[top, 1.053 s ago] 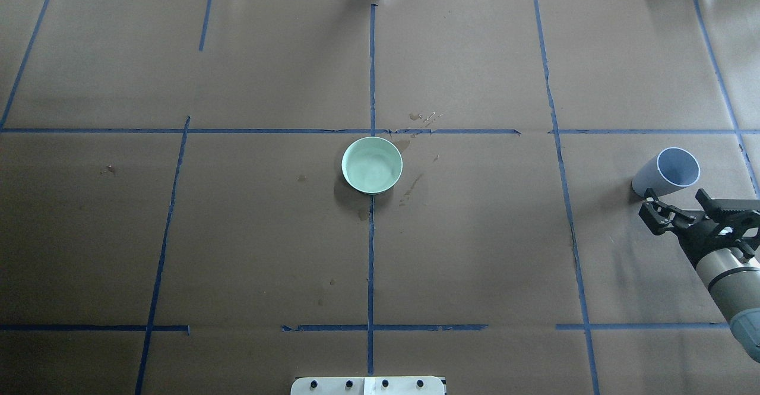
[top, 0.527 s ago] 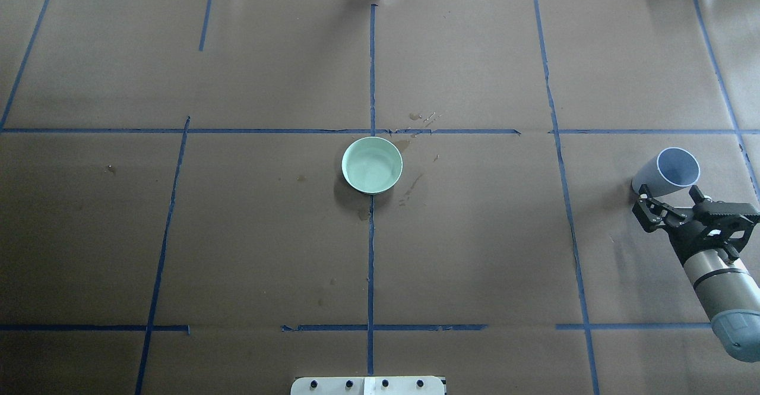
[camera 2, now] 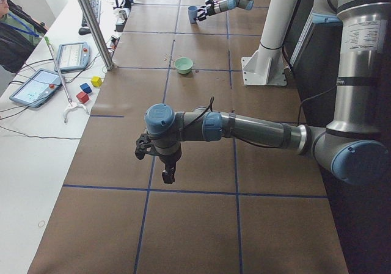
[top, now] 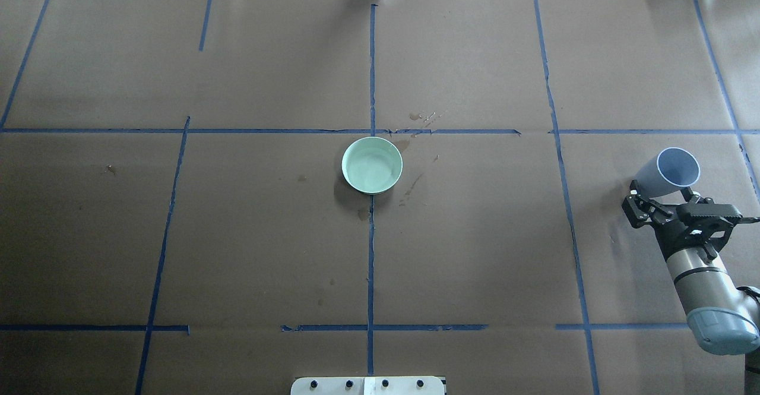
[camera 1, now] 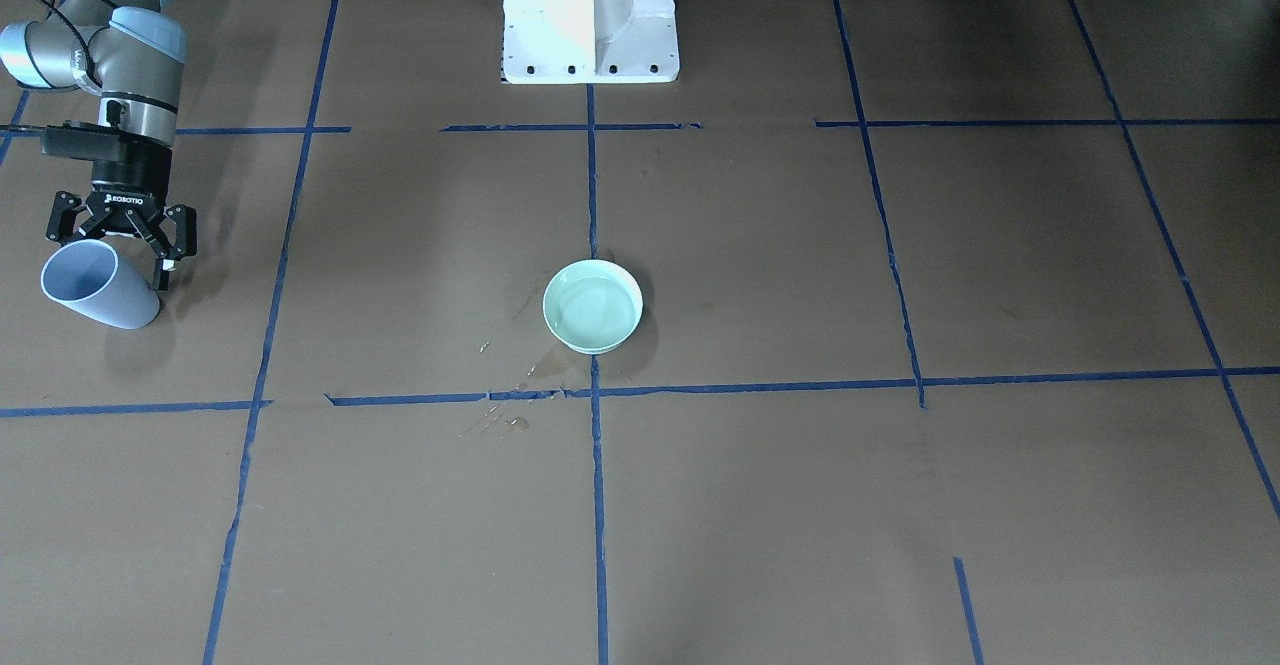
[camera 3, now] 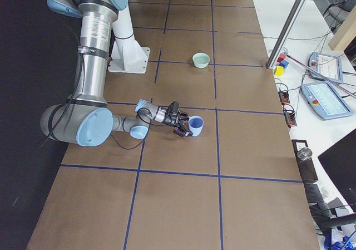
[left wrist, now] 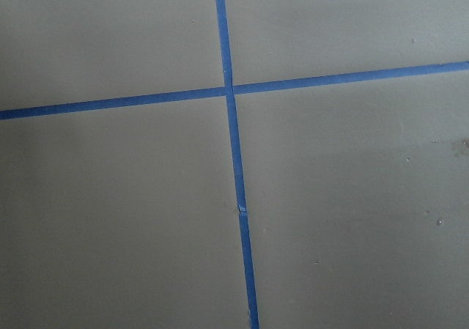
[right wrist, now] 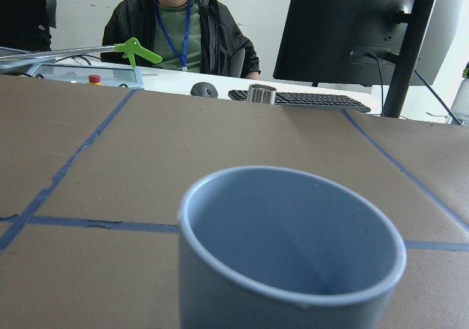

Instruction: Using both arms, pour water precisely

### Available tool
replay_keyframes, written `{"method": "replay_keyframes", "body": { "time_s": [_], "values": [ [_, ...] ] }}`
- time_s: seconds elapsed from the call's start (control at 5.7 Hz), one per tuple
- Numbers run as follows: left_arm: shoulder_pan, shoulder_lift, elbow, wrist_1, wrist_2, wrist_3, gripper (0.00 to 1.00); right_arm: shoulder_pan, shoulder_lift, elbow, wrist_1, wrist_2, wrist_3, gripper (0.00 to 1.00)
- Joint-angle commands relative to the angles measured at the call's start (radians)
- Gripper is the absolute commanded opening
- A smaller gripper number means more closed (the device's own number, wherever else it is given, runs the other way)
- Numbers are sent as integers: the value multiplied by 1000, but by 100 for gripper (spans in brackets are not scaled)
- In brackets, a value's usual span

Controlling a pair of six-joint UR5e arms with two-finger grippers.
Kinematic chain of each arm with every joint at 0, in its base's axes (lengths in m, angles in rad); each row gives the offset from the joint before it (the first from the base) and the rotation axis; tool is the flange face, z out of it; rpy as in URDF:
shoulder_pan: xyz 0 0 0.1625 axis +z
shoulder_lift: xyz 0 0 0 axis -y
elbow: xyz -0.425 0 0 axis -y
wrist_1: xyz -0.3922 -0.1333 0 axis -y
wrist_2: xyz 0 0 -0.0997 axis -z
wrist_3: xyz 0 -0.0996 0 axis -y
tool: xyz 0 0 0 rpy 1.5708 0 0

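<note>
Pretty clearly a robotics lab: robot arms [camera 3: 92,55] on a white pedestal [camera 3: 130,49], a paper-covered table [top: 267,234] gridded with blue tape [top: 371,252], teach pendants [camera 3: 328,99] on the side bench [camera 2: 24,146], monitor [right wrist: 352,21] and keyboard [right wrist: 308,100] at the far edge.

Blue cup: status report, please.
Right pincer open at blue cup. Left pincer elsewhere, open. Green bowl looks empty, drops beside. Nothing between.

You have the bowl [top: 372,165] mid-table on the centre tape line [top: 370,252], spilt water [top: 412,184] just to its right, the cup [top: 668,172] well off right, the right gripper [top: 661,198] close on its robot side.
</note>
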Motion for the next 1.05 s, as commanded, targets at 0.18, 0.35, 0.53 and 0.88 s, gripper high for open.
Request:
{"method": "replay_keyframes", "body": {
  "time_s": [0.18,0.35,0.53,0.88],
  "values": [
    [-2,1,-2,0,0,0,100,15,7,-12,0,-18,-8,100],
    [0,1,-2,0,0,0,100,29,7,-12,0,-22,-10,100],
    [0,1,-2,0,0,0,100,41,13,-12,0,-33,-11,100],
    [0,2,-2,0,0,2,100,47,15,-12,-1,-36,-11,100]
  ]
}}
